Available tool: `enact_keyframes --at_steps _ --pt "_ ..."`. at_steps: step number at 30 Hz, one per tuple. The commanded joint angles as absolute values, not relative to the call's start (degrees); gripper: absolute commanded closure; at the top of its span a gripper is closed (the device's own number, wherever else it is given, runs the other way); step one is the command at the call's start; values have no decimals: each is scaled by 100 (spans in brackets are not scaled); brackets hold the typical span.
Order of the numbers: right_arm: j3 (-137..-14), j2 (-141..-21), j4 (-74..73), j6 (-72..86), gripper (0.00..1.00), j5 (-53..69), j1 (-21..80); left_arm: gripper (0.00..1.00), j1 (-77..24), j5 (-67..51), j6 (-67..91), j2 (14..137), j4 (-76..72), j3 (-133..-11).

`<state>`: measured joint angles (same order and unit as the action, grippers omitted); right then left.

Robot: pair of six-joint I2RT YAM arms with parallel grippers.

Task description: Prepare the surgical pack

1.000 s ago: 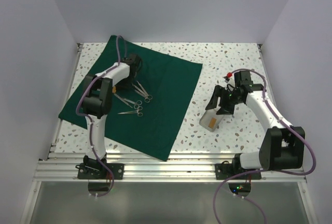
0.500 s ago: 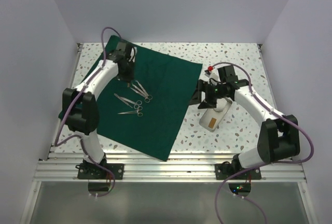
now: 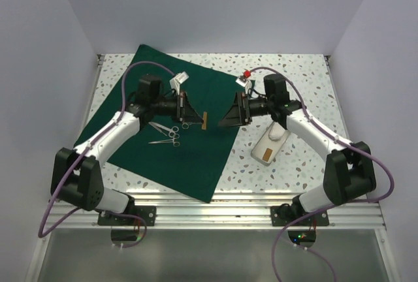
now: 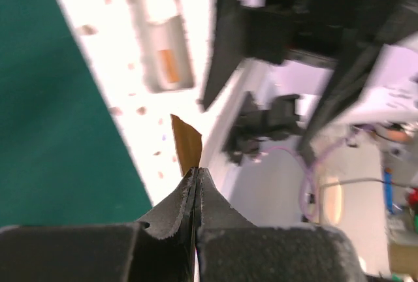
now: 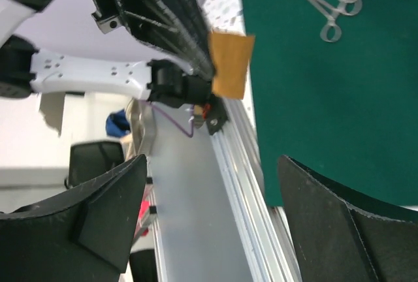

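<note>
The surgical pack's dark green drape (image 3: pixel 196 138) lies flat on the table's left half. Steel scissors and forceps (image 3: pixel 171 135) rest on it, and they also show in the right wrist view as instruments (image 5: pixel 333 14). My left gripper (image 3: pixel 198 117) hovers over the drape's right part, shut on a small tan strip (image 3: pixel 204 121). In its own view the left gripper (image 4: pixel 196 171) pinches the strip (image 4: pixel 186 148) at its lower end. My right gripper (image 3: pixel 222 117) faces it from the right, open and empty. The right wrist view has the strip (image 5: pixel 230 63) ahead of the right gripper (image 5: pixel 213 158).
A pale tray with a white rounded object and an orange strip (image 3: pixel 271 146) lies on the speckled tabletop right of the drape, under the right arm. It also appears in the left wrist view (image 4: pixel 163 53). White walls close three sides. A metal rail (image 3: pixel 215 207) runs along the near edge.
Both arms swung toward the middle. The left gripper came from the drape's far left corner to its right part. The right gripper left the white object, moved left and opened wider.
</note>
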<state>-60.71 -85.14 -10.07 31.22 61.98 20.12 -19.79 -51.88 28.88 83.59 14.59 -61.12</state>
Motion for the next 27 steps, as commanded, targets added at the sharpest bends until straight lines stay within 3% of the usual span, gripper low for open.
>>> enact_keyframes --at_steps 1,8,18,22,26,27 --pt "-6021 -8359 -159 3419 16 6767 2145 100 -2013 -6537 4376 7726 -806 -5652" --pt "-5889 -8200 562 3937 25 7013 2250 100 -2197 -7040 5475 7471 -2459 -5212" --pt "-5590 -8138 2608 5614 32 7049 2364 100 -2408 -7093 5634 7567 -2593 -5186" --pt "-5730 -8174 2751 5801 35 7005 2452 100 -2434 -7093 5599 7646 -2575 -5194" --pt "-5801 -8218 2681 5818 42 6961 2575 100 -2461 -7101 5599 7743 -2593 -5264" --pt "-5801 -8235 2689 5810 49 6935 2593 100 -2461 -7110 5599 7769 -2610 -5273"
